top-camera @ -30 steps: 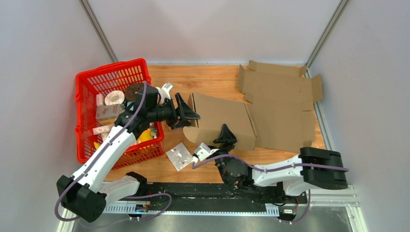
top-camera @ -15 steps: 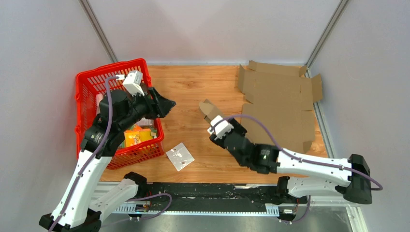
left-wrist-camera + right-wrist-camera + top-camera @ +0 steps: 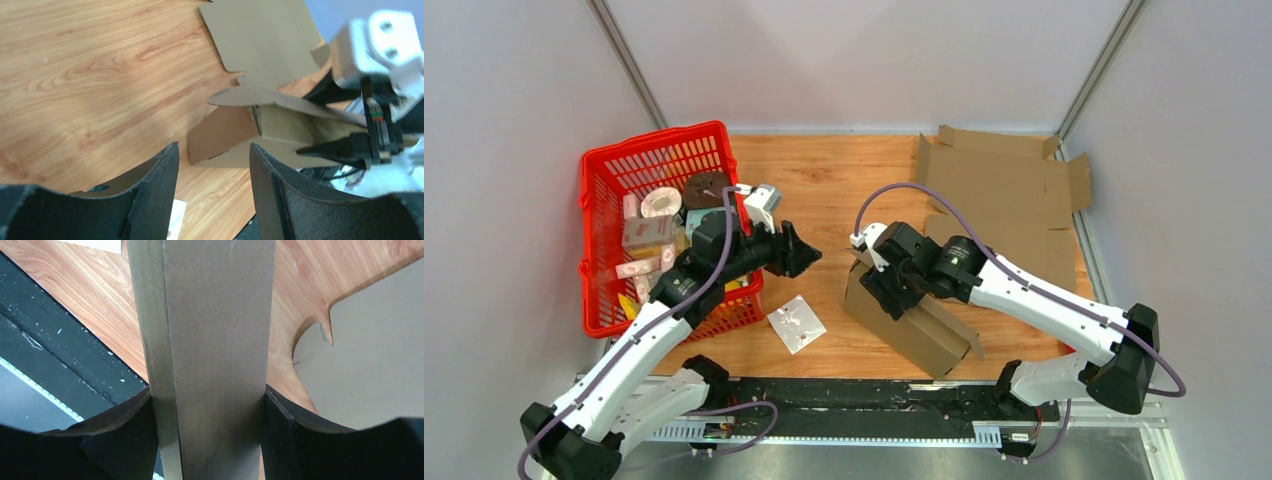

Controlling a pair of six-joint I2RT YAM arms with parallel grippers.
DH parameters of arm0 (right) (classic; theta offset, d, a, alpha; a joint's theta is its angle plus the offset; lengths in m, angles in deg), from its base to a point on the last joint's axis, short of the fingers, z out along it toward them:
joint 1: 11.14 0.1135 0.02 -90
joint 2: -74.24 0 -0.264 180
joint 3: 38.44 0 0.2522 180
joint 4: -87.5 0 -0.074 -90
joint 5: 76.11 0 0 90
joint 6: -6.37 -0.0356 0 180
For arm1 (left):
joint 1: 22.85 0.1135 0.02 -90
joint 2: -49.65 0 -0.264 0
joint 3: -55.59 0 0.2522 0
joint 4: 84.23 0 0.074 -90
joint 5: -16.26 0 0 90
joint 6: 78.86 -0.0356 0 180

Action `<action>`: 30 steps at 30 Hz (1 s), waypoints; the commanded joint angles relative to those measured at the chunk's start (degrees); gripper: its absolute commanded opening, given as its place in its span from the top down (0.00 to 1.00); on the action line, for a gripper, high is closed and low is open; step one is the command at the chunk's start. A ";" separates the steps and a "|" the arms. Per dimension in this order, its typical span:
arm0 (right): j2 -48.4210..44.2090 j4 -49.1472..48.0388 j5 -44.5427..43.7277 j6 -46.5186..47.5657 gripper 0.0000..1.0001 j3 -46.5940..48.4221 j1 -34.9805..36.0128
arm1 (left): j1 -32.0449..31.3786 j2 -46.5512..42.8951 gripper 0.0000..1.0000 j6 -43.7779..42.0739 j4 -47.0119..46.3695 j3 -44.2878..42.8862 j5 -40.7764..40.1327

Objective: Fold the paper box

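- My left gripper hovers beside the red basket, jaws spread and empty, aimed at the paper box, probably to help with its flaps.
- My right gripper pinches the paper box by the tabletop's near edge, steadying it for folding.

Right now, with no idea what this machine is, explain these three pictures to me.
Two robot arms are bolted at the near edge of a wooden table. One picture looks down from above; the other two come from cameras on each wrist. The right hand grips a partly folded cardboard box. The left hand is open and empty, pointing at it. A flat cardboard sheet lies at the far right, a red basket at the left, a small white packet beside it.
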 commanded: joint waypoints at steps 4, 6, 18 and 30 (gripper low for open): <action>0.45 0.42 4.22 0.78 0.35 -1.20 -3.22 | -8.92 3.66 0.36 -15.26 -9.13 0.35 -4.42; 0.89 -0.10 5.01 1.30 0.33 -1.28 -3.31 | -10.24 4.46 0.36 -18.68 -11.84 0.97 -5.02; 1.16 -2.92 7.64 3.50 0.32 -2.43 -5.33 | -11.92 7.98 0.38 -31.71 -24.59 5.45 0.67; -0.34 -4.41 8.96 4.82 0.32 -3.04 -6.12 | -12.44 14.91 0.43 -35.22 -25.22 3.52 0.87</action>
